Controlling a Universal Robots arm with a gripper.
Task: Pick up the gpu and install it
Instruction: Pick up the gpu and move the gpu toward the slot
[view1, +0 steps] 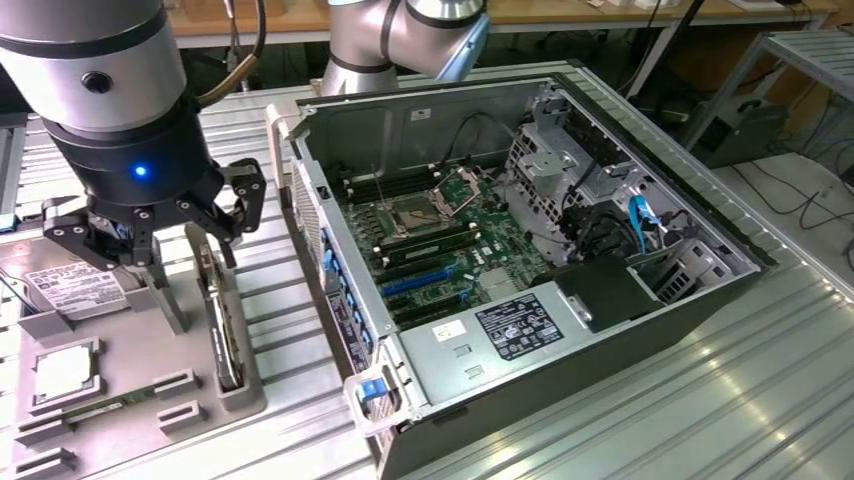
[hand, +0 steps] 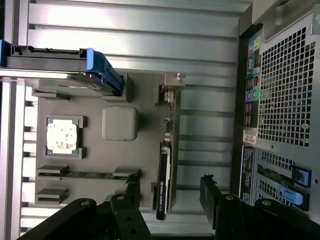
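**Above the gray tray, open fingers sit on both sides of the gpu**

On the metal table (view1: 747, 390) we see a gray tray (view1: 134, 340) next to a big open computer case (view1: 534, 200). The gpu (view1: 218, 320) stands on its thin side in a slot along the tray's edge closest to the case. It is not in the case yet. In the wrist view we look down on the gpu (hand: 164, 185) and it looks like a thin dark strip. Its silver end piece (hand: 172, 82) is at one end.

The gripper (view1: 194, 275) hangs right over the gpu, and its two fingers are spread wide apart. In the wrist view, the gripper (hand: 170, 177) has one black finger (hand: 131, 192) on one side of the card and the other finger on the other side. We see a gap on both sides, so the fingers do not touch the card.

More parts sit on the tray. A silver hard drive (view1: 67, 285) with a blue clip (hand: 102, 67) is at the tray's corner far from the case. A square chip (view1: 60, 372) lies flat along the tray's edge far from the case. A thin green memory stick (hand: 85, 175) lies just past the chip. A plain gray block (hand: 120, 123) sits near the middle of the tray.

Inside the case we see a green board (view1: 427, 240) with blue slots (view1: 414, 285) on it.
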